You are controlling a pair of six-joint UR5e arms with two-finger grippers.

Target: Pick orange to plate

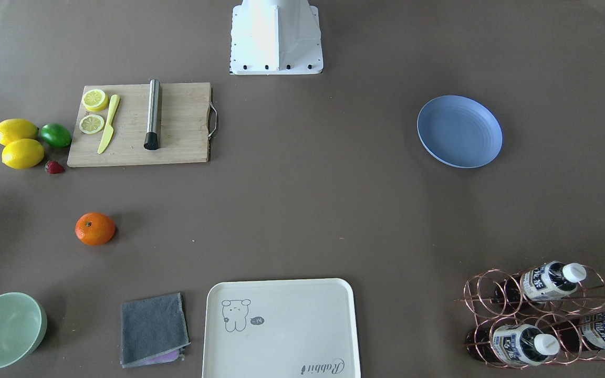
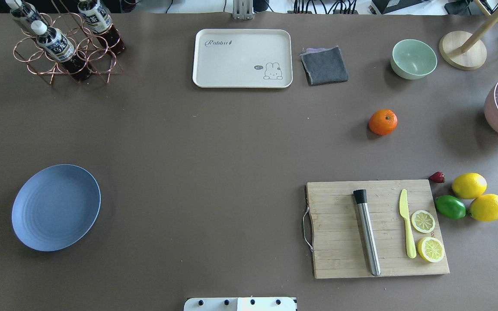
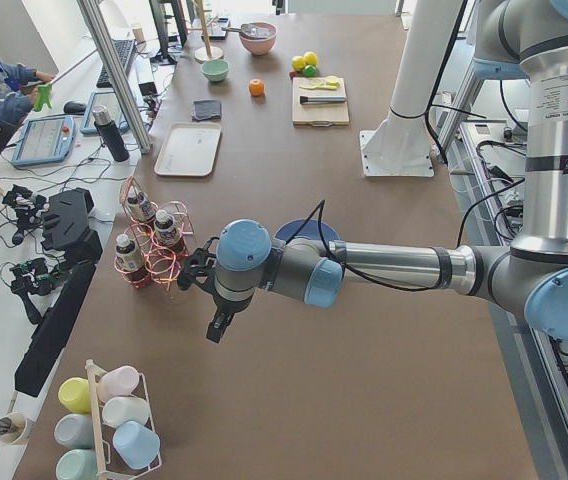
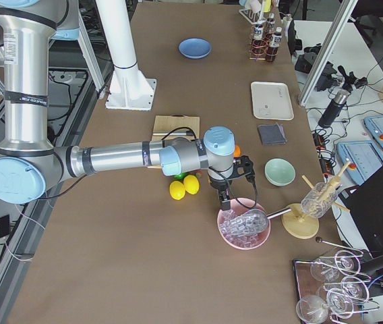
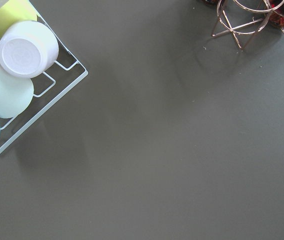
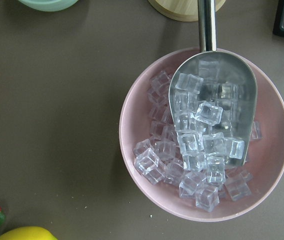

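The orange (image 1: 95, 229) (image 2: 383, 122) lies alone on the brown table, between the cutting board and the mint bowl. The periwinkle plate (image 1: 459, 131) (image 2: 55, 207) lies on the opposite half of the table with nothing on it. Neither gripper appears in the overhead, front or wrist views. In the exterior left view my left gripper (image 3: 214, 328) hangs above the table's end past the plate, beside the copper bottle rack; I cannot tell if it is open. In the exterior right view my right gripper (image 4: 224, 200) hovers over a pink bowl of ice, near the orange; its state cannot be told.
A wooden cutting board (image 2: 339, 203) carries a steel muddler, a yellow knife and lemon slices. Two lemons (image 2: 469, 185), a lime (image 2: 450, 207) and a strawberry sit beside it. Also present: cream tray (image 2: 240, 47), grey cloth (image 2: 324, 65), mint bowl (image 2: 413, 58), bottle rack (image 2: 65, 47), pink ice bowl (image 6: 132, 115), cup rack (image 5: 17, 75).
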